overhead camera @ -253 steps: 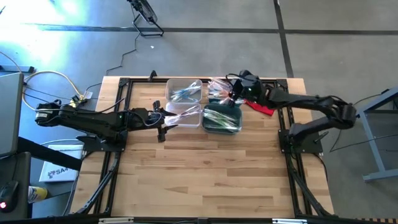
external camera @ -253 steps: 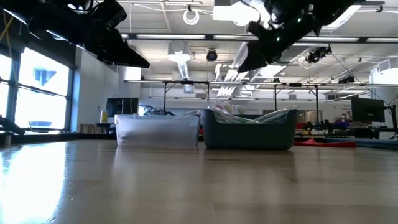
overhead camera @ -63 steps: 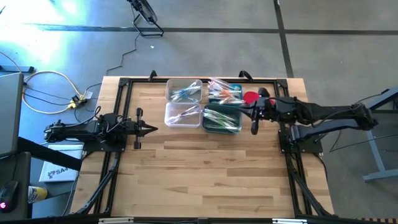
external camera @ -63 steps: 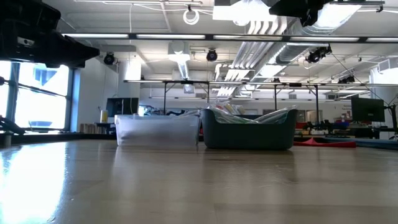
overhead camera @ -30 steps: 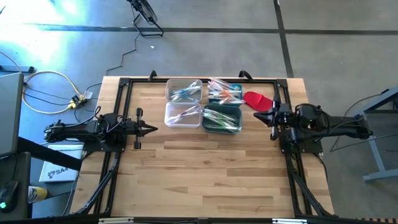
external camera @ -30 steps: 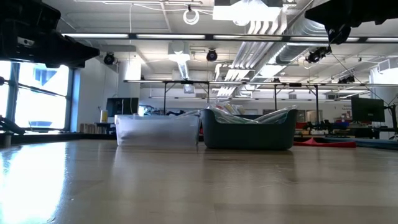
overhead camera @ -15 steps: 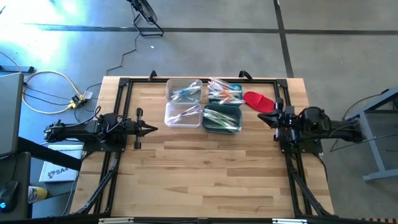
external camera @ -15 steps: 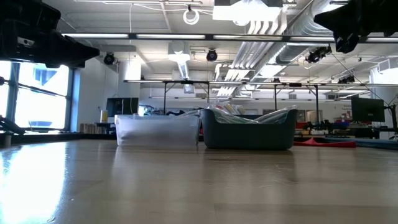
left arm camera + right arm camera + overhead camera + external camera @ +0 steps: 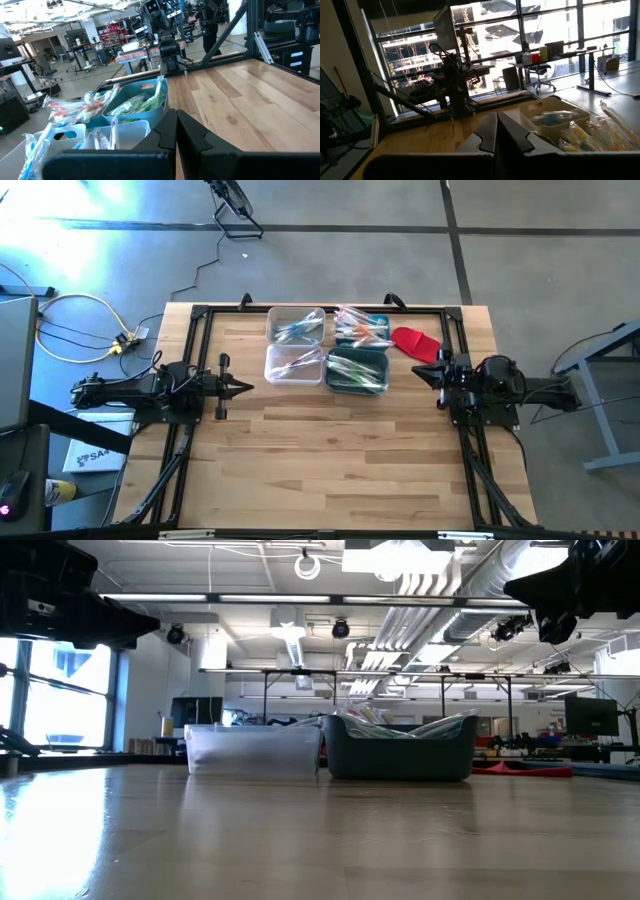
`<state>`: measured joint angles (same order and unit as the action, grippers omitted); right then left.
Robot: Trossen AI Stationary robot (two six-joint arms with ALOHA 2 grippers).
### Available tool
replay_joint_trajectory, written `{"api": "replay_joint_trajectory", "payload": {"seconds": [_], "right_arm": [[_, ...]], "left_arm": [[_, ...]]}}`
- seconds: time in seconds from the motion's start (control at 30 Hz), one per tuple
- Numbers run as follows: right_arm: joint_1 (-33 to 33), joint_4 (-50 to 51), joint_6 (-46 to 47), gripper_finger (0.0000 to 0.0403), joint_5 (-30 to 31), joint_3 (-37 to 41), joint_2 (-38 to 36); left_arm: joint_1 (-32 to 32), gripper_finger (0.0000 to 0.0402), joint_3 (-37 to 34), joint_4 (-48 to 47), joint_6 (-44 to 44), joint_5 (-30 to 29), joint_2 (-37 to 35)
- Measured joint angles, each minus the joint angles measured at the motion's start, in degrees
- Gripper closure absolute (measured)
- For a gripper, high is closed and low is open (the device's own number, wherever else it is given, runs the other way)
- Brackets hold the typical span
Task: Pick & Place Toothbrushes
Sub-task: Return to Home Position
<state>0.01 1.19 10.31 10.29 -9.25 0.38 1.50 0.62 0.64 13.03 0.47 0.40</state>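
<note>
The toothbrushes (image 9: 356, 372), thin wrapped sticks with green, blue and orange accents, lie in several bins at the table's far middle: two clear bins (image 9: 295, 364) on the left, a dark teal bin (image 9: 372, 362) and a pile (image 9: 362, 326) behind it. My left gripper (image 9: 248, 388) hovers shut and empty near the table's left side, pointing level at the bins. My right gripper (image 9: 418, 373) is shut and empty too, just right of the teal bin, pointing toward it. In the wrist views, both pairs of fingers (image 9: 176, 132) (image 9: 496, 131) are closed on nothing.
A red cloth-like piece (image 9: 415, 342) lies on the table right of the bins. A black frame (image 9: 196, 320) runs around the table's edges. The bare wooden tabletop (image 9: 330, 450) stretches toward the near edge. Cables (image 9: 85, 320) lie on the floor at the left.
My right arm has folded back over its base. Its gripper has risen a little and drawn well back toward the table's right edge, still shut and empty. The toothbrushes and bins have stayed in place.
</note>
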Motion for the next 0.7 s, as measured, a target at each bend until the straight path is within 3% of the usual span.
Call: {"api": "replay_joint_trajectory", "payload": {"seconds": [0.57, 0.7], "right_arm": [[-0.02, -5.8, 0.24, 0.0398, -3.48, 8.73, -0.02], [-0.02, -4.66, -1.17, 0.0398, -7.22, 8.75, -0.02]], "left_arm": [[0.0, 0.0401, 0.0, 0.0, -0.04, 0.0, 0.0], [0.0, 0.0401, 0.0, 0.0, -0.02, 0.0, 0.0]]}}
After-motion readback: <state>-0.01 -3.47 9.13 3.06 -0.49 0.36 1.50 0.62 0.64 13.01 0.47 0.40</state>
